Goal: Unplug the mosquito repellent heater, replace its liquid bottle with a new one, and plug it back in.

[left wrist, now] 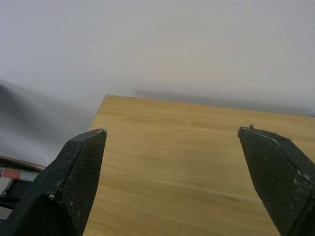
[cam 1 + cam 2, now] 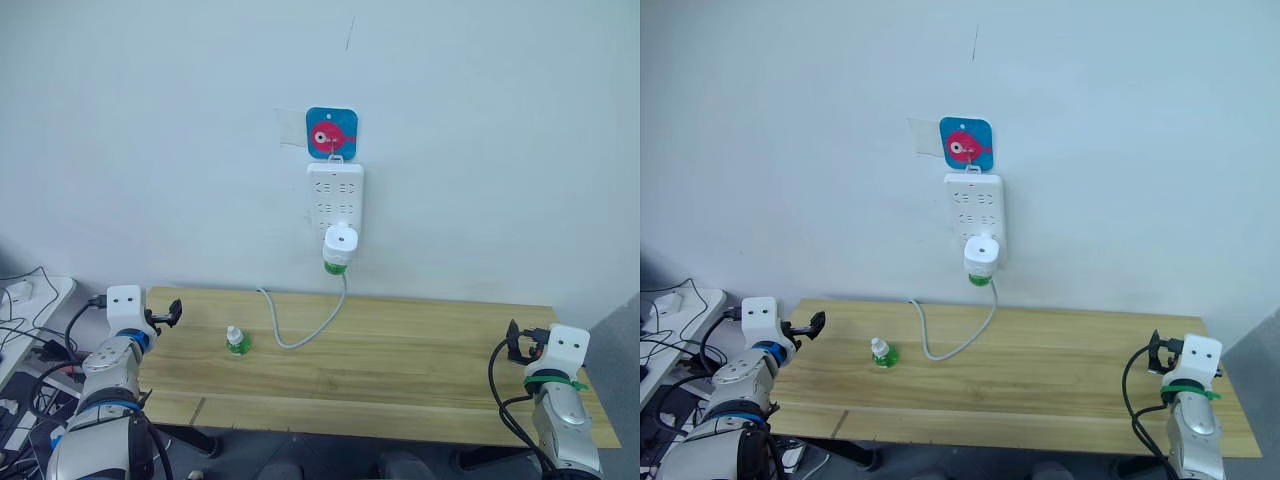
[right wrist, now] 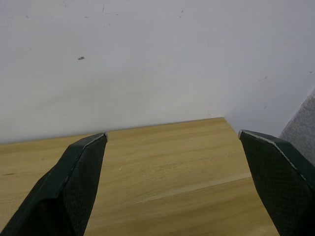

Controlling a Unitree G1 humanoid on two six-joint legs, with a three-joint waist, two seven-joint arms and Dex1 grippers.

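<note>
Rounded white heater (image 2: 340, 246) plugged above woodgrain table (image 2: 420, 360).

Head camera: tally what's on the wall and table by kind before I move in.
Mosquito repellent heater, plugged in: 1
Power strip: 1
Spare liquid bottle on the table: 1
Fish hook plate: 1
Total: 4

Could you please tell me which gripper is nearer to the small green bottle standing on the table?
Left. The left gripper hovers open some way left of the bottle, at the table's left end; the right gripper is open at the far right end.
</note>
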